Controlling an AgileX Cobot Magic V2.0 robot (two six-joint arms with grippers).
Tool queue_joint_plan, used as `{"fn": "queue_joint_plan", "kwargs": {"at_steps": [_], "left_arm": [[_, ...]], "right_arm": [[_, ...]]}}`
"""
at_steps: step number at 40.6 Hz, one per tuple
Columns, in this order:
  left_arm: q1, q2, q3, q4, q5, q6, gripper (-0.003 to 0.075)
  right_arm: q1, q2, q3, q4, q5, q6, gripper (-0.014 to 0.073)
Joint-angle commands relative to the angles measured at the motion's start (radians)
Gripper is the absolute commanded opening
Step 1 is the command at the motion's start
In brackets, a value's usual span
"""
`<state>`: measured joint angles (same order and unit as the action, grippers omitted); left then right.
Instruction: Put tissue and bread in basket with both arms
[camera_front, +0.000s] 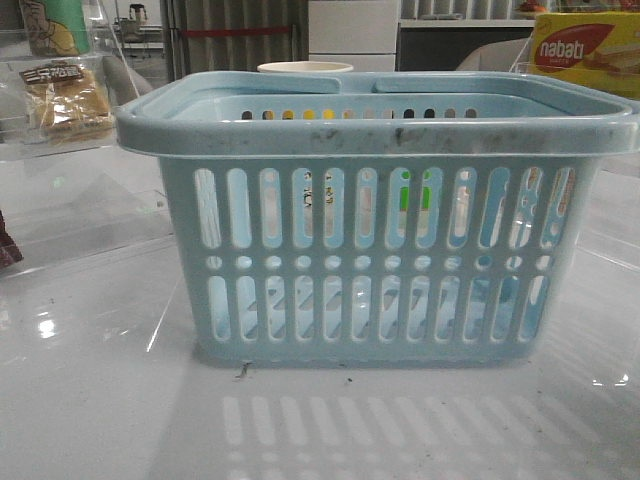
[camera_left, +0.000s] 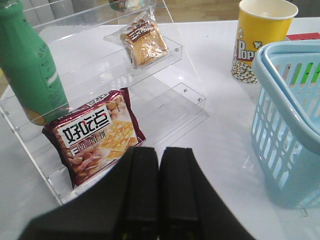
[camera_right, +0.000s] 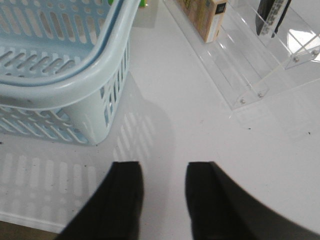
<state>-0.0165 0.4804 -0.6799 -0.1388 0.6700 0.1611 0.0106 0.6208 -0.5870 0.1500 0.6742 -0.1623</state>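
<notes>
So the blue basket (camera_front: 380, 260) sits mid-table, and the bread (camera_left: 145, 42) is on an upper step of the clear acrylic shelf (camera_left: 170, 95) off to the left, above a red cracker pack (camera_left: 97, 137) and on the same step as a green bottle (camera_left: 30, 65). Left gripper (camera_left: 159, 165) has its jaws pressed together holding nothing, right gripper (camera_right: 162, 182) has them apart over bare table beside the basket. Can't really make out the tissue, maybe that dark thing (camera_right: 271, 15) on the right-hand shelf.

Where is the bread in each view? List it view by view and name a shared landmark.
Front view: the bread is at upper left, on a clear shelf left of the basket.
Left wrist view: on the upper step of the clear stand, beyond the maroon cracker pack.
Right wrist view: not in it.
Shared landmark: the basket, in all three views.
</notes>
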Motion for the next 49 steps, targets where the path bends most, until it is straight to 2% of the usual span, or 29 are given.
{"fn": "queue_joint_plan", "kwargs": {"at_steps": [1,7,21,34,49], "left_arm": [[-0.007,0.013,-0.028,-0.005,-0.077,-0.002,0.0091],[-0.007,0.013,-0.028,-0.005,-0.077,-0.002,0.0091],[-0.007,0.013,-0.028,-0.005,-0.077,-0.002,0.0091],[-0.007,0.013,-0.028,-0.005,-0.077,-0.002,0.0091],[-0.007,0.014,-0.028,-0.005,-0.083,-0.002,0.0091]], "right_arm": [[-0.007,0.042,-0.036,-0.034,-0.093,0.000,0.0518],[-0.035,0.131,-0.076,-0.054,-0.140,0.017,0.0523],[-0.242,0.466,-0.337,-0.044,-0.149,0.017,0.0523],[-0.252,0.787,-0.588,0.059,-0.159,0.017,0.0523],[-0.252,1.096,-0.843,0.062,-0.198,0.016,0.0523]]}}
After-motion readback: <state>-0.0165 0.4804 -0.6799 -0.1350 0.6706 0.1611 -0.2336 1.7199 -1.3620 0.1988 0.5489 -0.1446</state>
